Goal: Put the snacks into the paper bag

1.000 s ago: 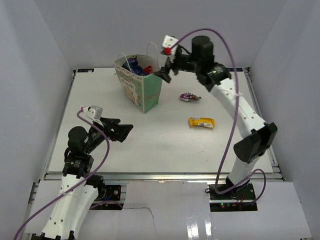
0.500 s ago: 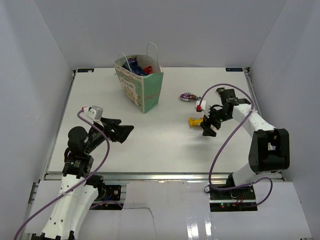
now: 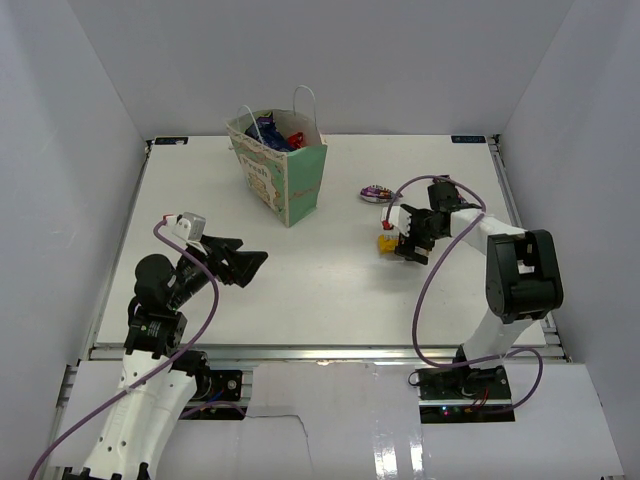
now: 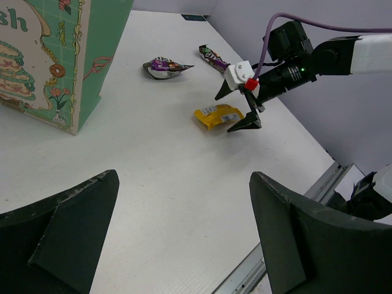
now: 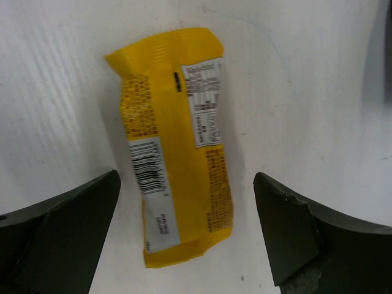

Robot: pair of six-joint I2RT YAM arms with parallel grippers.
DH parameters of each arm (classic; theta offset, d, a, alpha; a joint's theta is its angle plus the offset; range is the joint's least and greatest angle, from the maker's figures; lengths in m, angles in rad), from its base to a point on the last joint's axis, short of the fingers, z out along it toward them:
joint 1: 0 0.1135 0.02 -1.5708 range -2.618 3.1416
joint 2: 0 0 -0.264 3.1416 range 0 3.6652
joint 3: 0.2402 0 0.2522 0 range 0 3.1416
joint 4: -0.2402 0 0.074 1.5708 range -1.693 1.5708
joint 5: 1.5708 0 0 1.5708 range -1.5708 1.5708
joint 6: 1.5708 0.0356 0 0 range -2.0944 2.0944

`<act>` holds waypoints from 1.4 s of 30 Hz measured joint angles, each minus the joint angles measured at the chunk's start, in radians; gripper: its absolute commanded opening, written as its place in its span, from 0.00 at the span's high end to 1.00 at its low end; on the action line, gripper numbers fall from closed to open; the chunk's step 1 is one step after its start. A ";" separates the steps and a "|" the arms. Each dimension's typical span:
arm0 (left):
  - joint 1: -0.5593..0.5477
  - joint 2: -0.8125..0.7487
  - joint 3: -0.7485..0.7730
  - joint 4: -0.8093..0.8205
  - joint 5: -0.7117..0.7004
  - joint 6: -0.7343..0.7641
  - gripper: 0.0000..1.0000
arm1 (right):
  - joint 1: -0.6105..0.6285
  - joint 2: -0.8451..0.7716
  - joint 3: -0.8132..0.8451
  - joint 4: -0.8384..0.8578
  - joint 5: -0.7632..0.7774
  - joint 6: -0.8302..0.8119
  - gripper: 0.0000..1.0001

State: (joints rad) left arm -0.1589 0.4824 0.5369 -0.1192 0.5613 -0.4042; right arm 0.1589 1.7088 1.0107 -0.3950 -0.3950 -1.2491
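Right gripper (image 5: 184, 233) is spread wide, jaws straddling the yellow pack (image 5: 174, 165), nothing in its grasp yet. The pack lies flat on the table (image 3: 300, 290), right of centre in the overhead view, slightly skewed between the fingers. The way to do this well, I'd say: drop straight down, square up to the long sides and pinch across the narrow middle, so the slick wrapper can't squirt out. The paper bag (image 3: 290, 185) stands upright at upper middle, well apart, with red and blue packets showing inside. Left gripper (image 4: 184, 239) hangs open and empty at lower left. Purple candy (image 3: 378, 193) sits just above the pack
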 measured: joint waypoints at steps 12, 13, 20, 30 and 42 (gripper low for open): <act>0.000 0.000 0.000 0.000 0.000 0.000 0.02 | 0.029 0.054 0.036 0.053 0.017 0.017 0.69; 0.000 0.000 0.000 0.000 0.000 0.000 0.02 | 0.029 0.054 0.036 0.048 0.011 0.019 0.71; 0.000 0.000 0.000 0.000 0.000 0.000 0.02 | 0.039 0.002 0.063 -0.100 -0.130 0.072 0.82; 0.000 0.000 0.000 0.000 -0.002 0.000 0.02 | 0.306 -0.098 0.489 -0.153 -0.243 0.447 0.86; 0.000 0.000 0.000 -0.002 -0.034 0.004 0.02 | 0.506 0.242 1.050 0.173 0.204 0.923 0.91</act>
State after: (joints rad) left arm -0.1589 0.4824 0.5369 -0.1207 0.5274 -0.4000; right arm 0.6647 1.9507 2.0609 -0.2218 -0.1909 -0.3260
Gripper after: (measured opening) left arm 0.979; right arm 0.251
